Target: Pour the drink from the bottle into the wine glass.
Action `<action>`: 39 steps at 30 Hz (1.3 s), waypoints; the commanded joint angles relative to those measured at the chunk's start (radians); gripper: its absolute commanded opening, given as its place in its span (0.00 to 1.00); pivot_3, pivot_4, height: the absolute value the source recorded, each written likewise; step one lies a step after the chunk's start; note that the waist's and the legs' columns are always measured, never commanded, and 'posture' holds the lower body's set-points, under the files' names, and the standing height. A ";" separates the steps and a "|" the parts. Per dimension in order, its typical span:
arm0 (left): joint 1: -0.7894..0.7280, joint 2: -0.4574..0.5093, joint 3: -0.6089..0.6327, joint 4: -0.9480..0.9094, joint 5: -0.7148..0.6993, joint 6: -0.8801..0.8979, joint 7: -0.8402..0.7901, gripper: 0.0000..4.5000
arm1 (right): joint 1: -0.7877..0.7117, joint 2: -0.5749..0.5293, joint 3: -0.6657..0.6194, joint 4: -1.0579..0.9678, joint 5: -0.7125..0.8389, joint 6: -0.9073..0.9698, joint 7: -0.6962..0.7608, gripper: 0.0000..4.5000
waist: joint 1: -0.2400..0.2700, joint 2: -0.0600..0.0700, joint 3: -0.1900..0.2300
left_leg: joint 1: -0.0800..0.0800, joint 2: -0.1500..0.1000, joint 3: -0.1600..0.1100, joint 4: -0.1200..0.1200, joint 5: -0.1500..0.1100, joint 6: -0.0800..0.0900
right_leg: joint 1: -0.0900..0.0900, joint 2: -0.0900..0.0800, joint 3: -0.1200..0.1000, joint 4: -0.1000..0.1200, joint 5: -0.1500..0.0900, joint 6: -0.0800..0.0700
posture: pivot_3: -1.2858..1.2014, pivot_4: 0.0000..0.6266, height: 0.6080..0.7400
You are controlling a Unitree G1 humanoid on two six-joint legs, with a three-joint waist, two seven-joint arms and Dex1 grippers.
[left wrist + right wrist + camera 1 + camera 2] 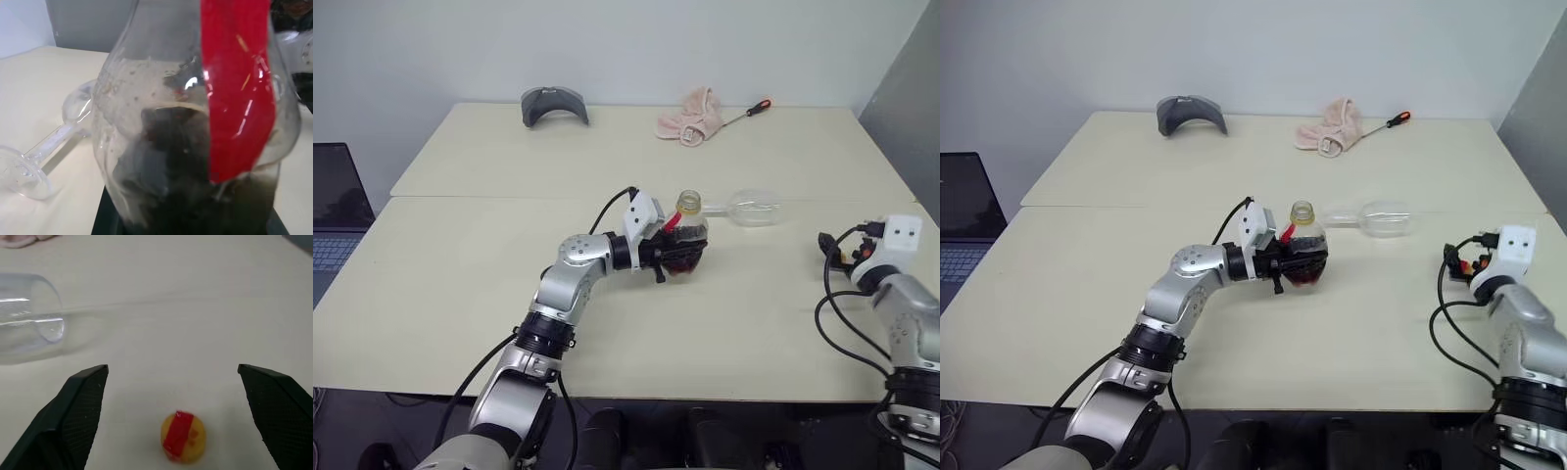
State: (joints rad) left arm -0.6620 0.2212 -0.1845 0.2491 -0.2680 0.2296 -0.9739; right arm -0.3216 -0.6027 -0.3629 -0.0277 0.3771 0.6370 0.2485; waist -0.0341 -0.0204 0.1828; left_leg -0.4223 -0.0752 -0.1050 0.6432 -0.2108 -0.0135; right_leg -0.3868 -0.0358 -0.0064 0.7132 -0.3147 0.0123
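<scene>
The bottle (686,238), uncapped and upright over the desk (460,294), sat clamped in the left end effector (674,257), its cap (183,436) lay between the right end effector's (176,406) wide-spread fingers, and the wine glass (744,209) lay empty on its side just behind the bottle, so pouring remained undone.

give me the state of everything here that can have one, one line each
bottle: upright, cap off, held in the left gripper
drink: dark, fills the bottle's lower part
wine glass: lying on its side on the table, empty
cap: lying on the table between the right gripper's fingers, apart from them
right gripper: open
laptop: lid up, screen dark
</scene>
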 commanded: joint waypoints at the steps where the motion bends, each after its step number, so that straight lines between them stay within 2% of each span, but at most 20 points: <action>1: -0.016 0.038 0.086 0.018 -0.011 -0.026 0.044 0.21 | -0.035 -0.083 0.093 -0.294 0.146 0.132 0.176 1.00 | -0.005 0.000 0.000 | 0.000 0.000 0.000 0.000 0.000 0.000 | 0.000 0.000 0.000 0.000 0.000 0.000 | 0.52 0.24 1.00; 4: -0.024 0.082 0.160 0.092 -0.009 -0.049 0.102 0.21 | -0.057 -0.132 0.219 -0.506 0.284 0.206 0.336 1.00 | -0.012 0.000 0.000 | 0.001 0.003 -0.002 -0.001 0.000 0.000 | 0.000 0.003 -0.001 0.000 0.000 0.000 | 0.52 0.24 1.00; 6: -0.031 0.102 0.192 0.143 -0.001 -0.078 0.133 0.21 | -0.088 -0.131 0.285 -0.551 0.311 0.238 0.359 1.00 | -0.008 -0.001 0.000 | 0.001 0.004 -0.004 -0.001 0.000 0.000 | 0.001 0.004 -0.003 -0.001 0.000 0.000 | 0.52 0.24 1.00; 12: -0.122 0.159 0.301 0.430 0.051 -0.228 0.319 0.21 | -0.251 0.033 0.500 -0.504 0.222 0.245 0.284 1.00 | 0.007 -0.002 0.001 | 0.000 0.000 -0.005 0.001 0.000 0.000 | 0.001 0.001 -0.004 -0.002 0.000 0.000 | 0.52 0.24 1.00; 16: -0.178 0.180 0.353 0.588 0.071 -0.309 0.436 0.21 | -0.302 0.081 0.591 -0.428 0.115 0.218 0.256 1.00 | 0.012 -0.003 0.001 | -0.003 -0.002 -0.006 0.001 0.001 -0.001 | -0.001 -0.002 -0.004 -0.003 0.000 0.000 | 0.52 0.24 1.00; 21: -0.181 0.200 0.379 0.677 0.084 -0.369 0.493 0.21 | -0.314 0.097 0.603 -0.385 0.074 0.192 0.292 1.00 | 0.012 -0.003 0.001 | -0.004 -0.002 -0.005 0.001 0.001 -0.002 | -0.002 -0.003 -0.003 -0.005 0.001 0.001 | 0.52 0.24 1.00; 28: -0.131 0.199 0.409 0.634 0.061 -0.337 0.512 0.21 | -0.331 0.118 0.619 -0.342 0.044 0.168 0.339 1.00 | 0.003 -0.003 0.000 | -0.004 -0.002 -0.006 0.001 0.001 -0.001 | -0.003 -0.002 -0.004 -0.002 0.001 0.001 | 0.52 0.24 1.00; 29: -0.124 0.198 0.413 0.623 0.058 -0.332 0.517 0.38 | -0.332 0.121 0.620 -0.338 0.040 0.165 0.344 1.00 | 0.002 -0.003 0.000 | -0.004 -0.001 -0.006 0.001 0.001 -0.001 | -0.003 -0.002 -0.004 -0.002 0.001 0.001 | 0.52 0.24 1.00; 31: -0.105 0.201 0.419 0.587 0.052 -0.318 0.520 0.50 | -0.337 0.130 0.619 -0.328 0.034 0.161 0.353 1.00 | 0.002 -0.003 0.000 | -0.004 -0.001 -0.006 0.001 0.001 -0.001 | -0.003 -0.002 -0.004 -0.002 0.001 0.001 | 0.52 0.24 1.00; 32: -0.087 0.204 0.422 0.557 0.049 -0.306 0.520 0.53 | -0.340 0.134 0.618 -0.320 0.032 0.157 0.358 1.00 | 0.002 -0.003 0.000 | -0.004 -0.001 -0.006 0.001 0.001 -0.001 | -0.003 -0.002 -0.004 -0.002 0.001 0.001 | 0.52 0.24 1.00; 33: -0.075 0.206 0.425 0.535 0.047 -0.297 0.519 0.60 | -0.342 0.136 0.618 -0.315 0.029 0.155 0.362 1.00 | 0.002 -0.003 0.000 | -0.004 -0.001 -0.006 0.001 0.001 -0.001 | -0.003 -0.002 -0.004 -0.002 0.001 0.001 | 0.52 0.24 1.00; 35: -0.039 0.212 0.432 0.468 0.044 -0.269 0.525 0.69 | -0.347 0.144 0.616 -0.301 0.027 0.149 0.373 1.00 | 0.001 -0.003 0.000 | -0.004 -0.001 -0.005 0.001 0.001 -0.002 | -0.003 -0.002 -0.003 -0.002 0.001 0.001 | 0.52 0.24 1.00; 39: 0.056 0.222 0.441 0.293 0.033 -0.189 0.546 0.97 | -0.359 0.155 0.612 -0.267 0.026 0.123 0.415 1.00 | 0.001 -0.003 0.000 | -0.004 -0.001 -0.005 0.001 0.001 -0.002 | -0.003 -0.002 -0.003 -0.002 0.001 0.001 | 0.52 0.24 1.00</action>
State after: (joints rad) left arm -0.6212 0.4216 0.2376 0.6347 -0.2219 0.0176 -0.4411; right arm -0.6529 -0.4527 0.2590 -0.2851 0.4057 0.7907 0.6391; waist -0.0333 -0.0237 0.1832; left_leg -0.4262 -0.0764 -0.1103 0.6444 -0.2101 -0.0151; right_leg -0.3903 -0.0374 -0.0091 0.7116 -0.3137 0.0133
